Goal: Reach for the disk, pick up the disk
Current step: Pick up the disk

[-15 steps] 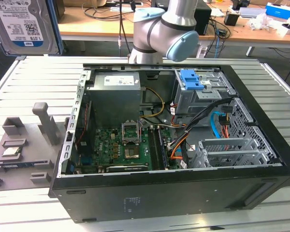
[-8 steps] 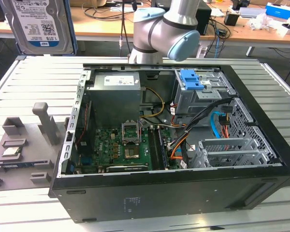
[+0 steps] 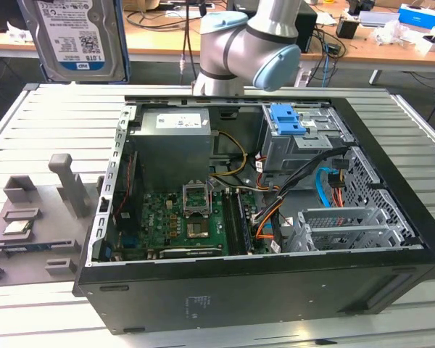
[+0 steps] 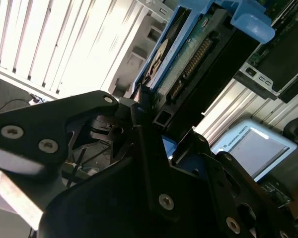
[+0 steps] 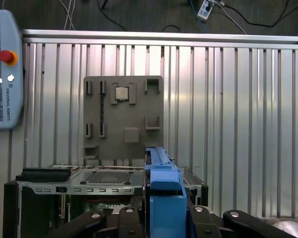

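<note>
The jaws seem clamped on the disk (image 3: 72, 36), holding it aloft, clear of the open computer case (image 3: 275, 290); a grey holder (image 3: 29, 243) lies beside the case on the counter (image 3: 58, 116).

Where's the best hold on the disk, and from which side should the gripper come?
Grip the disk across its two broad flat faces, coming in edge-on from above: it hangs upright and thin, with the blue bracket on its narrow sides. The gripper straddles it this way.

a white-and-blue barcode label with print stood on the disk (image 3: 76, 36); a line of lettering ran along the pendant (image 5: 15, 84).
</note>
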`<move>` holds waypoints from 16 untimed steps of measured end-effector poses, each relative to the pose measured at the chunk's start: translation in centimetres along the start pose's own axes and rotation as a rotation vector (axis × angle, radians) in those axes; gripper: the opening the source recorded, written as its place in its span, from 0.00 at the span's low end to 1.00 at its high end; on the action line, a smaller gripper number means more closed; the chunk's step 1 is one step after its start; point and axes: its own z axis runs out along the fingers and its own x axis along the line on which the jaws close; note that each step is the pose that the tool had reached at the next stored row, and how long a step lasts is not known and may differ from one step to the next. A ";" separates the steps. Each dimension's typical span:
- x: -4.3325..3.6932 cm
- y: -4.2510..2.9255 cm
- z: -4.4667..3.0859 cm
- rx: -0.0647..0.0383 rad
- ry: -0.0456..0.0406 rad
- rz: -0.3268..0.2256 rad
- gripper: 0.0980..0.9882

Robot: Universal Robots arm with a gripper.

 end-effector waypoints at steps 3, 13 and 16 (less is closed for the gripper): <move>0.00 -1.16 -0.05 0.000 0.0000 0.000 0.30; 0.00 -5.10 -0.21 -0.001 -0.0001 0.000 0.30; 0.01 -6.15 -0.25 -0.002 -0.0001 0.000 0.30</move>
